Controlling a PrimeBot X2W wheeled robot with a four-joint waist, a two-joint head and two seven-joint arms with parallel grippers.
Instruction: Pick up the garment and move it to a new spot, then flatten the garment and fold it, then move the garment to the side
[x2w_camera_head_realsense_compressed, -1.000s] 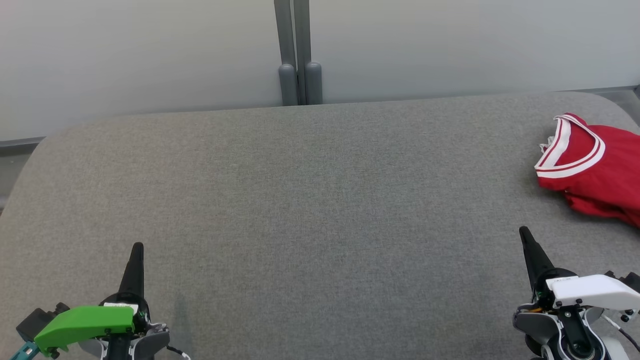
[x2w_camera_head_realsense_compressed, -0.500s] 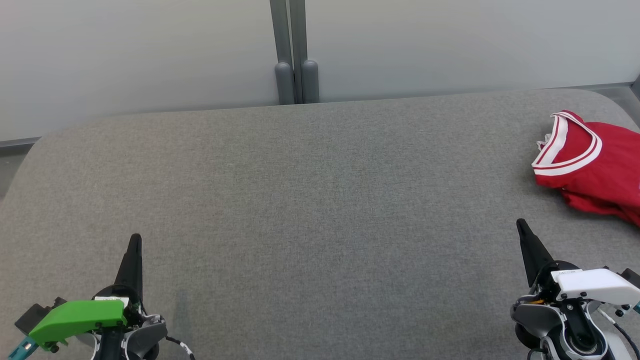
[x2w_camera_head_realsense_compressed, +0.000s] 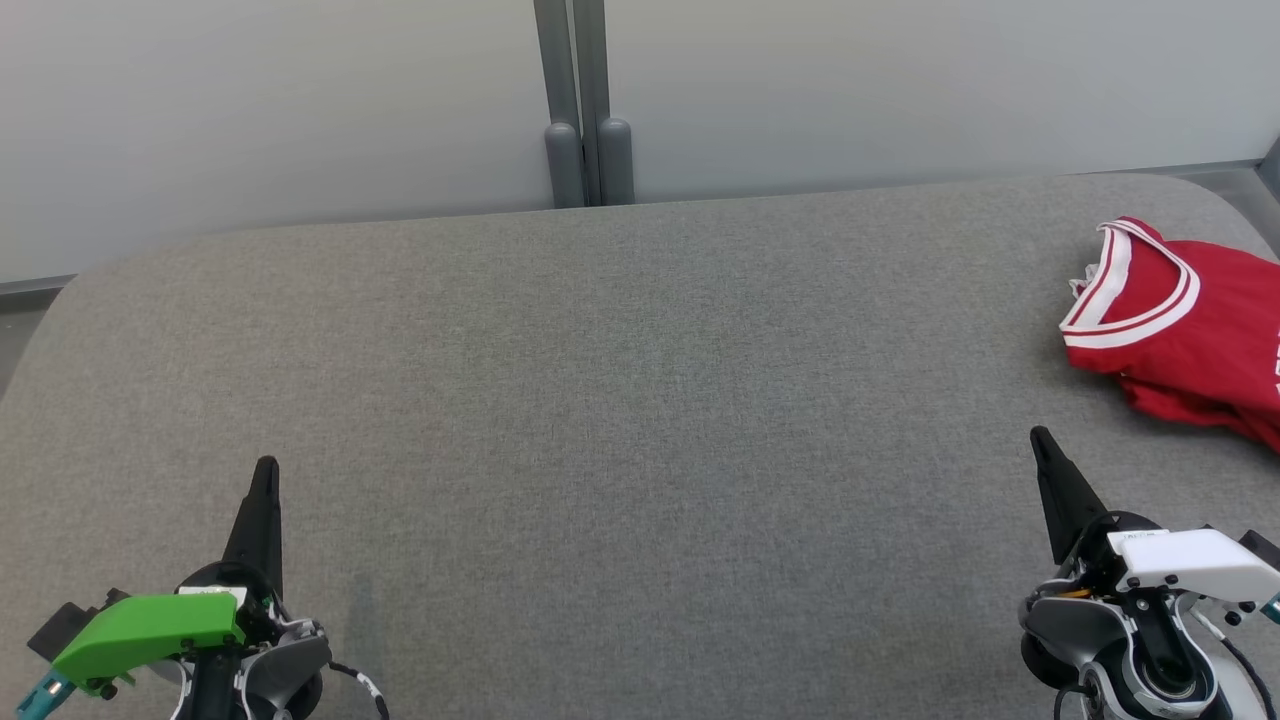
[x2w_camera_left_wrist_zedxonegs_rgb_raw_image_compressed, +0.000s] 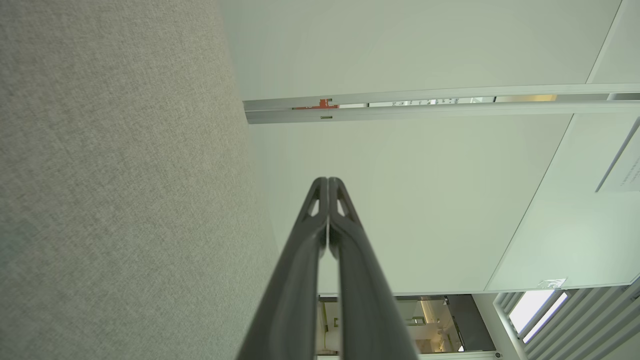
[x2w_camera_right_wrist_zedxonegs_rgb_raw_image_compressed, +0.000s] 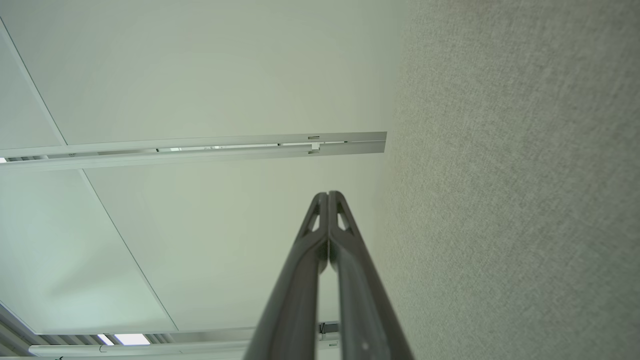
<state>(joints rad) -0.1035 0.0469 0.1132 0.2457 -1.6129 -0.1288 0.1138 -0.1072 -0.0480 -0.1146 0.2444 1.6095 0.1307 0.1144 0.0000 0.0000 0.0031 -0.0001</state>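
Both left gripper (x2w_camera_head_realsense_compressed: 265, 475) and right gripper (x2w_camera_head_realsense_compressed: 1043, 446) sat closed, empty; limp red white-trimmed jersey (x2w_camera_head_realsense_compressed: 1195, 345) seemed light, its striped collar (x2w_camera_head_realsense_compressed: 1105, 285) graspable.

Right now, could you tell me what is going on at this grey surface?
A two-armed robot faces a grey fabric surface. A red garment with white trim lies bunched at its right side, running off the head view's edge. The left claw and the right claw are both shut and empty, at the near side, apart from the garment. Nothing is being handled.
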